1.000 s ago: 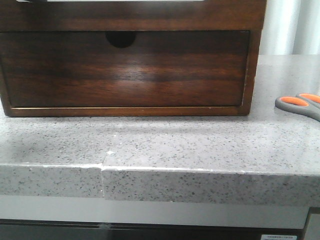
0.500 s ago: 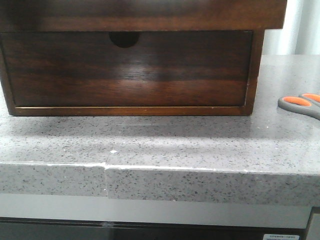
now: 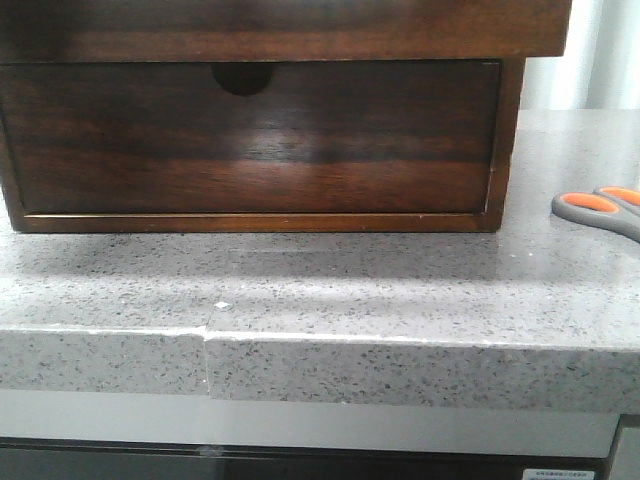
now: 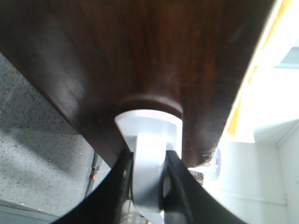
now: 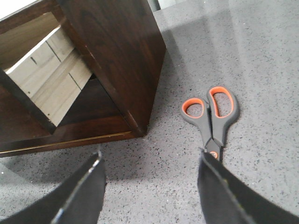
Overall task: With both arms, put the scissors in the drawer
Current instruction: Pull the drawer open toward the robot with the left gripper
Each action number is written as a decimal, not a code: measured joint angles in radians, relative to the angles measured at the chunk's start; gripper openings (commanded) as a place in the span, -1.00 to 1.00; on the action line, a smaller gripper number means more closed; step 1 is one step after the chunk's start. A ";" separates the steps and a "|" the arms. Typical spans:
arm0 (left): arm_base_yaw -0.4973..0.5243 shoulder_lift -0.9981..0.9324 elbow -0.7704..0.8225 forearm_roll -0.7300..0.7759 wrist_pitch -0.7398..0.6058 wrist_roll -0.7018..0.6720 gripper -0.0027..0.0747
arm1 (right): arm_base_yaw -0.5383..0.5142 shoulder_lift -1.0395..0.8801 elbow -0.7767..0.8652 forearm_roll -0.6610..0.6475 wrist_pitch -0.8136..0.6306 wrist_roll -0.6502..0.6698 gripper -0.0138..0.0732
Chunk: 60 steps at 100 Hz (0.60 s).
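Your right gripper [image 5: 149,186] is the one nearer the scissors [image 5: 211,119], and everything in the coming pick turns on how they lie to it: flat on the grey speckled counter [image 5: 261,56], just ahead of the gripper and off toward its right finger, with the orange-lined loops at the far end and the pivot and blades pointing back at you. Their long axis runs roughly along the gripper's reach, so the fingers would close across the narrow waist near the pivot rather than along the length, I judge. The right jaws stand wide apart and hold nothing; the right fingertip overlaps the blade end in the wrist view, though you cannot tell whether it touches. In the front view the scissors sit at the far right edge of the counter, well apart from the dark wooden cabinet [image 3: 260,30], to its right. Your left gripper [image 4: 148,186] is pinched on a pale rounded knob [image 4: 149,123] set against dark wood, which I take to be the drawer [image 4: 140,51] pull. The notched drawer front [image 3: 250,140] looks closed in the front view.
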 measured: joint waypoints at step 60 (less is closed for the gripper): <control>0.000 -0.077 0.001 0.049 0.045 0.018 0.23 | 0.000 0.002 0.000 0.000 0.000 0.000 0.20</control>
